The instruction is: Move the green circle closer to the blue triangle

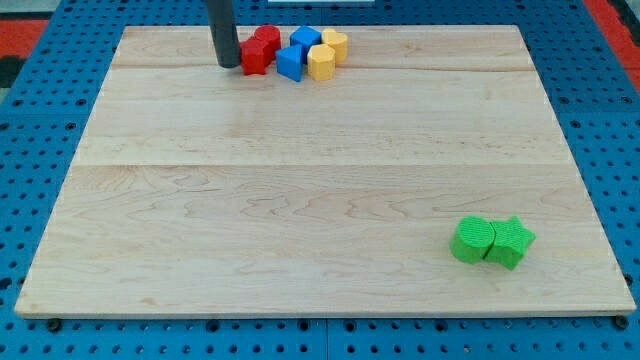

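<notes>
So my tip (229,65) is sitting up at the top of the frame, a bit left of center, touching or just about touching the left side of a red block (255,58). That red block is bunching up with another red block (267,40), two blue blocks (290,63) (305,40) and two yellow blocks (321,62) (335,44), all crowding together in one little cluster near the top edge of the wooden bench (300,180). I can tell the front blue one is the triangle from here.

The green circle (471,241) is hanging out way down in the lower right of the frame, pressing right up against a green star-ish block (510,242) on its right. It's well apart from the blues.

There's no pincer on this arm, just the rod, so it's holding nothing. No containers showing either.
</notes>
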